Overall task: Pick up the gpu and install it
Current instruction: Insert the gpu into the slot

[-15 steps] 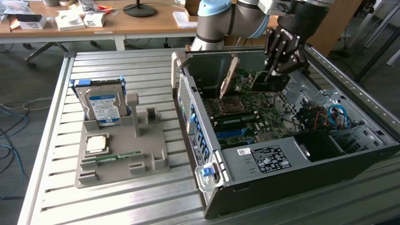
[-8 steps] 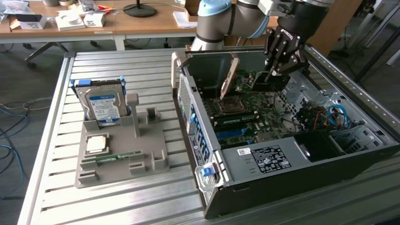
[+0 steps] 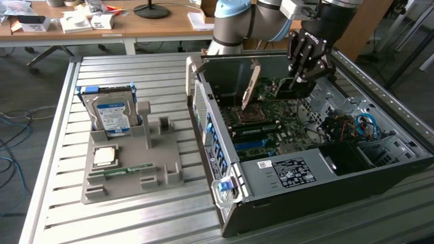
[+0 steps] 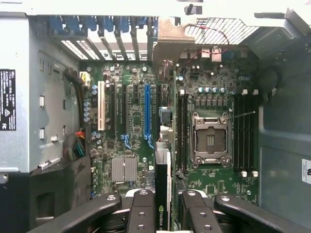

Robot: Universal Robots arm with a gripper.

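Wrist view: hand [image 4: 164,195] pinching gpu [image 4: 163,182] edge-on inside open case [image 4: 284,160], over motherboard [image 4: 131,73].

Open pc case [image 3: 352,188] on slatted table [image 3: 135,218], gripper [image 3: 302,76] down inside over motherboard [image 3: 278,119]. gpu [image 3: 253,84] upright in its fingers. Hard drive [image 3: 112,114] parked in grey holder [image 3: 159,152], exterior view's left.

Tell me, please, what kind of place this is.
Probably a robotics lab or workshop: a robot arm reaches into an open computer case on a slatted metal table, a grey fixture beside it holds a hard drive, and wooden desks stand behind.
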